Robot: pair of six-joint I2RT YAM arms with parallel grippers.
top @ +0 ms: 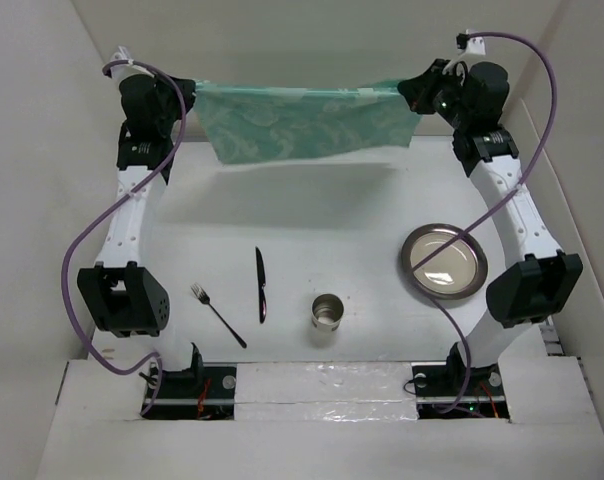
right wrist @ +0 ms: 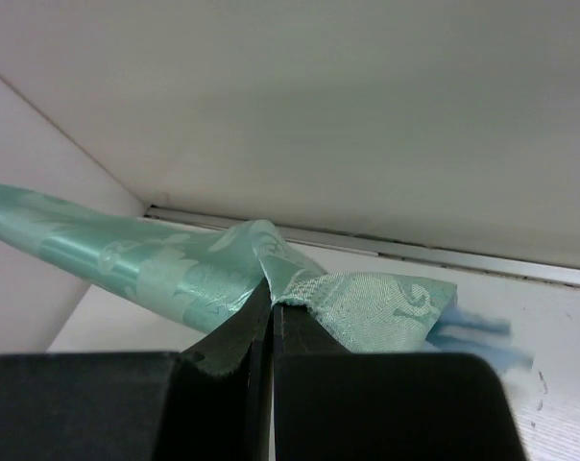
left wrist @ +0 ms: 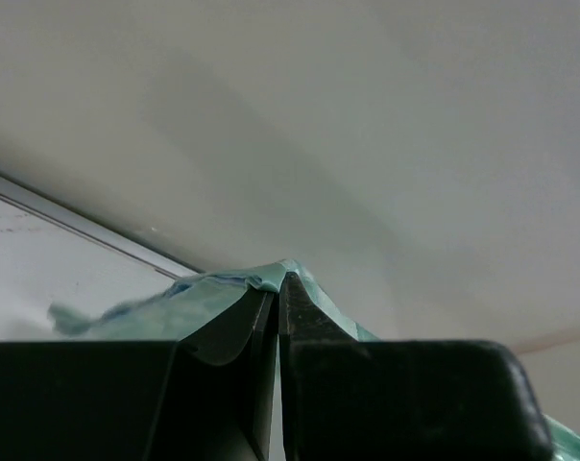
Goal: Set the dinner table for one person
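holds the mint-green mat (top: pixel 307 125) taut above the far part of the dinner table (top: pixel 322 220), a corner pinched tight in left gripper (left wrist: pixel 280 288) and right gripper (right wrist: pixel 269 293) alike, likely to lay it flat beyond the plate (top: pixel 443 261).

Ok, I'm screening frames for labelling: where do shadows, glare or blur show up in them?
Top view: soft shadow under the lifted mat, glare on the plate; left wrist: the left hand is a dark silhouette; right wrist: the mat's fringe is blurred.
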